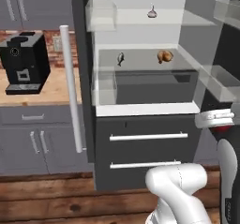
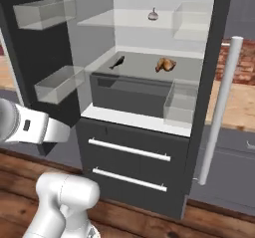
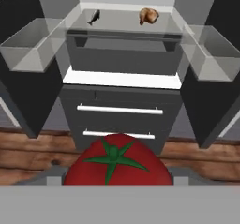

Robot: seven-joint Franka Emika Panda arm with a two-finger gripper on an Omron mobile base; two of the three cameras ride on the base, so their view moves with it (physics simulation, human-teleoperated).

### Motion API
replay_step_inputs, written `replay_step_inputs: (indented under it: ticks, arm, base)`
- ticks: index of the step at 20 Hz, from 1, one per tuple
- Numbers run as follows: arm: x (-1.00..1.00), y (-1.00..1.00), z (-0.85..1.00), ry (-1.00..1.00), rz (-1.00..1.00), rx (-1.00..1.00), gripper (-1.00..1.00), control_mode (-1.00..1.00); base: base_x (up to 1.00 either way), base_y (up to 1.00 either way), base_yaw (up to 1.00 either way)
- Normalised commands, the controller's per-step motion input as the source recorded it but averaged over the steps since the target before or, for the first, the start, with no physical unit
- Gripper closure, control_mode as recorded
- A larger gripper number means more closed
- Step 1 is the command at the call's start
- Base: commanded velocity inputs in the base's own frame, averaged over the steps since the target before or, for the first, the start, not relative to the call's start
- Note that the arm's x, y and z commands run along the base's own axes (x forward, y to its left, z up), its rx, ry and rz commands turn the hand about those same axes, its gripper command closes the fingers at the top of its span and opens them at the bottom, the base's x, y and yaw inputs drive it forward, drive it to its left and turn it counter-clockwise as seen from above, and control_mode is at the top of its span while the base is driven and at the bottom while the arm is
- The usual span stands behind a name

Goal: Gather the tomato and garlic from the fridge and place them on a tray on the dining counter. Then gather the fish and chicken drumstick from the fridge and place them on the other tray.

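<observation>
Tomato (image 3: 117, 164): one, red with a green star-shaped calyx, sits right at the bottom of the hand view, directly at the claw (image 3: 117, 180). Fingertips themselves are hidden by the fruit; the claw looks clamped on the tomato at a wide spread. It is out in front of the fridge, above the wood floor (image 3: 28, 157), well short of the shelves.

Beyond it, the fridge stands open. Lower front: two dark drawers, each with one white bar handle (image 1: 148, 136) (image 1: 145, 164). Above them a white ledge (image 1: 147, 108), then one dark crisper box under the middle shelf (image 1: 145, 59).

Middle shelf, two items: one fish (image 1: 120, 58), small and dark, toward the left edge; one chicken drumstick (image 1: 164, 56), golden brown, toward the right edge. Well apart from each other, both lying flat.

Top shelf (image 1: 187, 18): one garlic (image 1: 152, 12), pale bulb with a pointed tip, standing alone near the back.

Door bins: four clear ones counted in the right base view, two on each open door (image 2: 47, 10) (image 2: 60, 82) (image 2: 187, 18) (image 2: 180, 105).

Left of the fridge, one long white door handle (image 1: 70, 87), upright. Past it, one black coffee machine (image 1: 23, 61) on the wooden counter (image 1: 47, 89), against a brick backsplash.
</observation>
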Motion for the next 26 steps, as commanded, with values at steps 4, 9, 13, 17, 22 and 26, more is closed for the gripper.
replay_step_inputs:
  ticks: [4, 9, 13, 17, 22, 26]
  arm:
    - [0.0, 0.0, 0.0, 0.0, 0.0, 0.0, 1.0, 1.0]
    - [0.0, 0.0, 0.0, 0.0, 0.0, 0.0, 1.0, 1.0]
    - [0.0, 0.0, 0.0, 0.0, 0.0, 0.0, 1.0, 1.0]
    - [0.0, 0.0, 0.0, 0.0, 0.0, 0.0, 1.0, 1.0]
    - [0.0, 0.0, 0.0, 0.0, 0.0, 0.0, 1.0, 1.0]
    - [0.0, 0.0, 0.0, 0.0, 0.0, 0.0, 1.0, 1.0]
  base:
    - [-0.07, -0.29, 0.72]
    - [-0.29, -0.34, 0.83]
    - [-0.36, -0.07, 0.93]
    - [-0.24, 0.0, 1.0]
    - [-0.1, 0.0, 1.0]
    - [-0.03, 0.0, 1.0]
